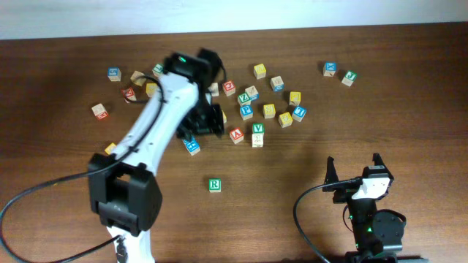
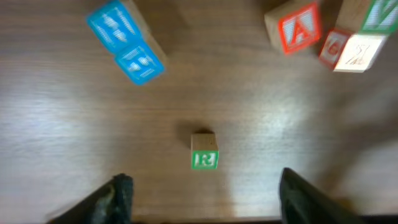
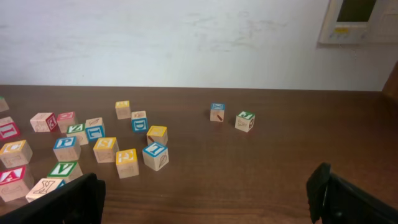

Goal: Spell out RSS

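left gripper [image 2: 205, 199] wide open, empty | green R block [image 1: 214, 185] sits alone on table [image 1: 409, 109] | right gripper [image 1: 353, 165] wide open, empty, well apart from it

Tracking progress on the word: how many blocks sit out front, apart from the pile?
1. The green R block stands alone in front of the pile. The left arm covers part of the pile, but nothing out front looks hidden.
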Available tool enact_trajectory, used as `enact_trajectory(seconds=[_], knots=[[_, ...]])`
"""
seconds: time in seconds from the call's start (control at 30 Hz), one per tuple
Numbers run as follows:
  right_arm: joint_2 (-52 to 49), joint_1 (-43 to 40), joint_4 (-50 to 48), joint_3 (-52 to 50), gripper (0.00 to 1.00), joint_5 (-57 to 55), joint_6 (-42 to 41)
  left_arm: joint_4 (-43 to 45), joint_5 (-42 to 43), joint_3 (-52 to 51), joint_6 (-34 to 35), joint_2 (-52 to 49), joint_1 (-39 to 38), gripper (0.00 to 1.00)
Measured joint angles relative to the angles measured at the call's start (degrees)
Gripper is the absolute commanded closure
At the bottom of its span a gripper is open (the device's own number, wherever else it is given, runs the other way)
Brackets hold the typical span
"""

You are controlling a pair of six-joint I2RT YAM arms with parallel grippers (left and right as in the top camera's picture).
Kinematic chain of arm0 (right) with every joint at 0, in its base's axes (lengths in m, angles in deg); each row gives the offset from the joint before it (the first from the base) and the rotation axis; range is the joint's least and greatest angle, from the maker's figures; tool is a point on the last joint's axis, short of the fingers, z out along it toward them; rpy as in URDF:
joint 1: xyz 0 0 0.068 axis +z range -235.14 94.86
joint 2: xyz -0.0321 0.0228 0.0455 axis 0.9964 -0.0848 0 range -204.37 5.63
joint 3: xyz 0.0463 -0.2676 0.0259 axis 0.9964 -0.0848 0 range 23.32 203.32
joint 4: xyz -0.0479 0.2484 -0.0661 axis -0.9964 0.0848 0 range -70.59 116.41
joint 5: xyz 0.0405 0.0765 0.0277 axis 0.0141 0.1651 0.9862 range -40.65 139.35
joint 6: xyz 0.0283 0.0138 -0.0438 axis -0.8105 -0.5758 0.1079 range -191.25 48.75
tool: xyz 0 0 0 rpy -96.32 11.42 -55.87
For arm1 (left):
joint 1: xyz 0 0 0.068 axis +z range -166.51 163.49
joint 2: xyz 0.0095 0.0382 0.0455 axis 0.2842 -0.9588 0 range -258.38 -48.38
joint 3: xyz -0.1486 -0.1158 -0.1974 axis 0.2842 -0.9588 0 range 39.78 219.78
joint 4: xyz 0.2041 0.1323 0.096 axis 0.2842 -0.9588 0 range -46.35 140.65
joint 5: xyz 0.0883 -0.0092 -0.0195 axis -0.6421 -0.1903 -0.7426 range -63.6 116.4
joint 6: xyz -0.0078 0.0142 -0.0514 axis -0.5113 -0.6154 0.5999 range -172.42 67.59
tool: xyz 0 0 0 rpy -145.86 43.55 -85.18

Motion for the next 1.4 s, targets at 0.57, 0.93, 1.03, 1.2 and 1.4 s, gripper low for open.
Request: enact_trajectory(seconds=[0.57, 0.93, 1.03, 1.2, 1.4], knots=[[0.0, 0.0, 0.0, 0.0, 0.02, 0.0, 0.0, -0.5, -4.3, 6.4, -1.3, 0.0, 25.0, 0.01], [0.0, 0.0, 0.0, 0.0, 0.02, 0.0, 0.0, 14.6, -8.1, -1.2, -1.3, 0.0, 22.1, 0.01], [0.0, 0.0, 0.0, 0.0, 0.02, 0.0, -0.1, 17.9, -8.9, -3.1, -1.3, 0.0, 22.1, 0.01], [-0.1, 0.0, 0.0, 0.0, 0.02, 0.0, 0.0, 28.5, -9.1, -9.1, -1.3, 0.0, 22.1, 0.01], [-0.1, 0.0, 0.0, 0.0, 0.02, 0.0, 0.0, 30.2, -9.0, -9.8, -1.5, 0.0, 22.1, 0.01]])
